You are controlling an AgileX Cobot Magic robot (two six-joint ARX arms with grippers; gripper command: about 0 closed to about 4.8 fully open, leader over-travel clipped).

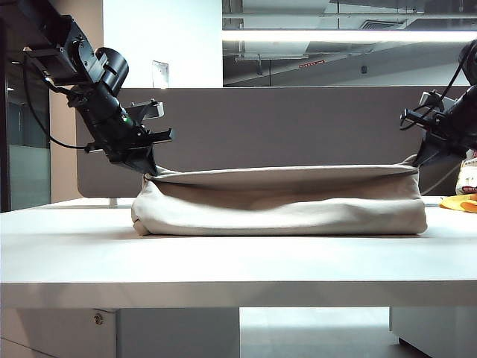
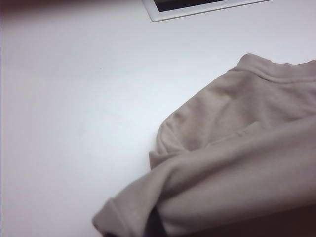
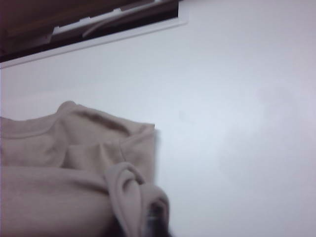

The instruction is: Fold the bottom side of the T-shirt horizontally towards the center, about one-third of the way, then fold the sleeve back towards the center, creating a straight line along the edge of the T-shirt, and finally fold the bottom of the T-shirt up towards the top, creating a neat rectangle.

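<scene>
Exterior view: T-shirt [image 1: 279,201] lay folded across the middle of the white table [image 1: 223,257], its upper layer lifted at both ends. Left gripper [image 1: 149,170] at frame left had its fingers clamped on the left corner; right gripper [image 1: 419,160] at right edge likewise pinched the right corner. Yellow-orange item [image 1: 460,203] sat far right.

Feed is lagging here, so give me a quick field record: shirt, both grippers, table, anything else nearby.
shirt: T-shirt bunched in a long pile, top edge lifted at both ends
left gripper: left gripper shut on the shirt's left end, raised off table
right gripper: right gripper shut on the shirt's right end
table: white table
other: yellow-orange item at right edge
</scene>
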